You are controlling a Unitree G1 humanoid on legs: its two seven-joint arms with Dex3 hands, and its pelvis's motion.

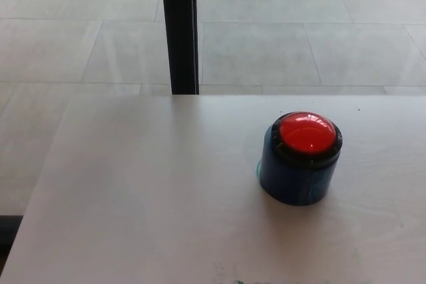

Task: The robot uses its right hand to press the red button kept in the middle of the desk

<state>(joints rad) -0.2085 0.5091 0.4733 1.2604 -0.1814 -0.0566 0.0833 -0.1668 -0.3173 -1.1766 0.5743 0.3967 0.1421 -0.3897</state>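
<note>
Red button [307,132], domed on its blue cylindrical base [296,177], sits on the pale desk [146,191] before a black post [180,28] and grey tiled floor [299,38], neither hand in view.

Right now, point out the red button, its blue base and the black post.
red button [306,132], head view, middle of the dome
blue base [293,181], head view, front wall
black post [180,28], head view, mid-shaft

We see a black post [180,28] standing upright at twelve o'clock, just past the far edge, with pale grey floor tiles [299,38] spreading behind it.
</note>
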